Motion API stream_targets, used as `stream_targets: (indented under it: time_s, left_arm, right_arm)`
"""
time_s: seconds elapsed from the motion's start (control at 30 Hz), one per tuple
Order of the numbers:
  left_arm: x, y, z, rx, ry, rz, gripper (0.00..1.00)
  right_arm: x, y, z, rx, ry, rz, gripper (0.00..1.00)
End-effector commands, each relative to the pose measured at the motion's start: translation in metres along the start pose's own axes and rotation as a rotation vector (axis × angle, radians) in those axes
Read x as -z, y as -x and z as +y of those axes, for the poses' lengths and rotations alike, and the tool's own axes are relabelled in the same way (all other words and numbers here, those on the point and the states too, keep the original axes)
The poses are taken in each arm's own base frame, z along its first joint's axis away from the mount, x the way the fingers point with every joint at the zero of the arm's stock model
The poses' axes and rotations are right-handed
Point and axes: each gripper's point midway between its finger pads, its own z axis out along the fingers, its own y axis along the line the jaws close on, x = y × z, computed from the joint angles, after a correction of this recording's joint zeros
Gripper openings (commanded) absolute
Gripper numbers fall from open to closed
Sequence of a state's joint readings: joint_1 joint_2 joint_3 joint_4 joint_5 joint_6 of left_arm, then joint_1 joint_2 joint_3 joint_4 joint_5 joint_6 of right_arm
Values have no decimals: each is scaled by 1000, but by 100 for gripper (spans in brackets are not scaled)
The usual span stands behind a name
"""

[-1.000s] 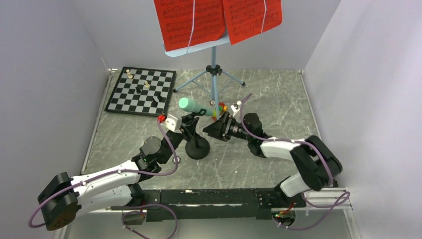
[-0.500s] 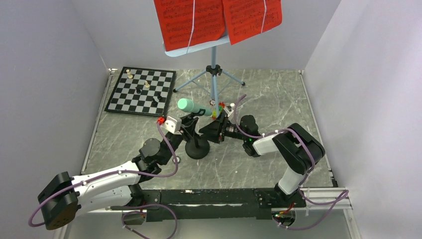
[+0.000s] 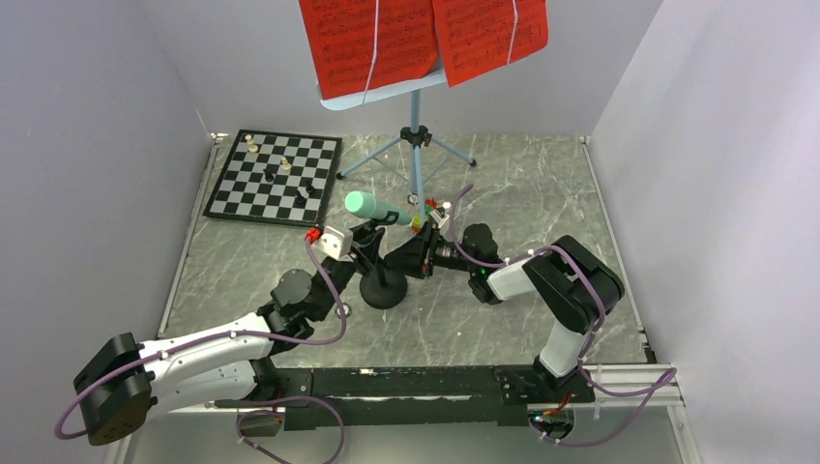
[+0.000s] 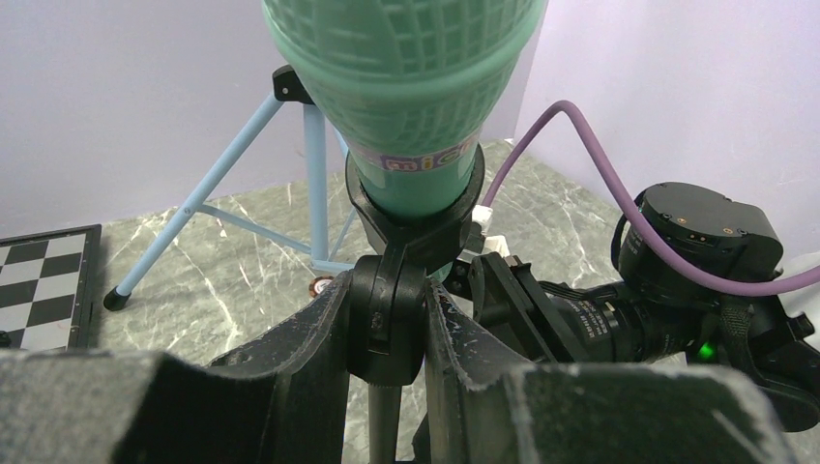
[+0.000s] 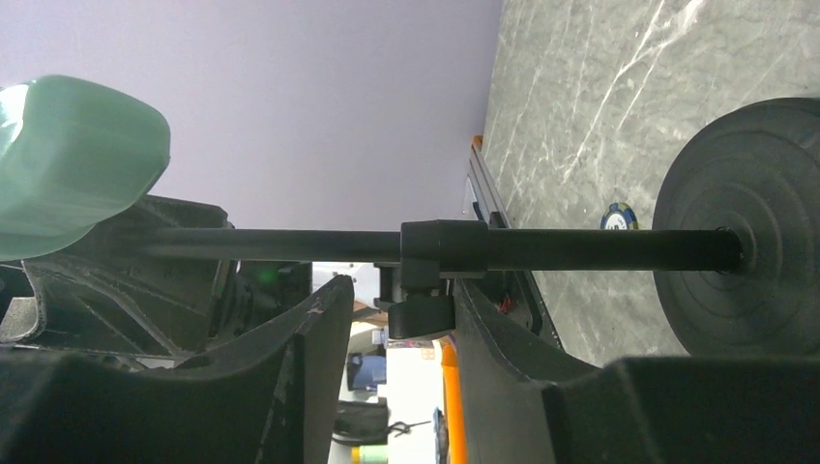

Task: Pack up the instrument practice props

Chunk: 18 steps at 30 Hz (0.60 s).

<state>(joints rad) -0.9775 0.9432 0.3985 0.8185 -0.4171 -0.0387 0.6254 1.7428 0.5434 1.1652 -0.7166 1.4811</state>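
**Instrument practice props: items on the bench and how they are gripped**

- Mint-green toy microphone [image 4: 406, 87]: it is seated in the clip of the black mic stand [image 3: 383, 290], head tilted toward the chessboard [image 3: 278, 176]. The letters "mic" are read on a band at its neck; the rest of the band is hidden by the clip.
- Black mic stand: it is set upright on its round base near the middle of the grey marbled bench [image 3: 541, 193]. No marking is seen on it.
- Left gripper [image 4: 387, 324]: its fingers are pressed against both sides of the stand's clip joint, just below the microphone.
- Right gripper [image 5: 401, 329]: its fingers are set partly apart astride the collar on the stand's pole. A gap is seen on one side, so no clamp is made.
- Light blue music stand [image 3: 416, 155]: it is stood on its tripod behind the grippers.
- Red sheet-music pages [image 3: 372, 43]: two are carried on its tray. Staves are printed on them, too small to read.
- Multicoloured block toy [image 3: 425, 215]: it is found by the tripod's foot, partly hidden.
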Motion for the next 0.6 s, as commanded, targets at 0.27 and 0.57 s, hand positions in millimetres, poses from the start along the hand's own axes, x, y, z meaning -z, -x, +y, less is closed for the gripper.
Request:
stream_targets:
  time_s: [0.27, 0.57]
  left_arm:
    - [7, -29, 6, -45, 30, 84, 0]
    - [10, -32, 6, -55, 31, 93, 0]
  right_arm:
    - [-9, -8, 32, 96, 95, 94, 36]
    - [-12, -6, 35, 98, 120, 113, 5]
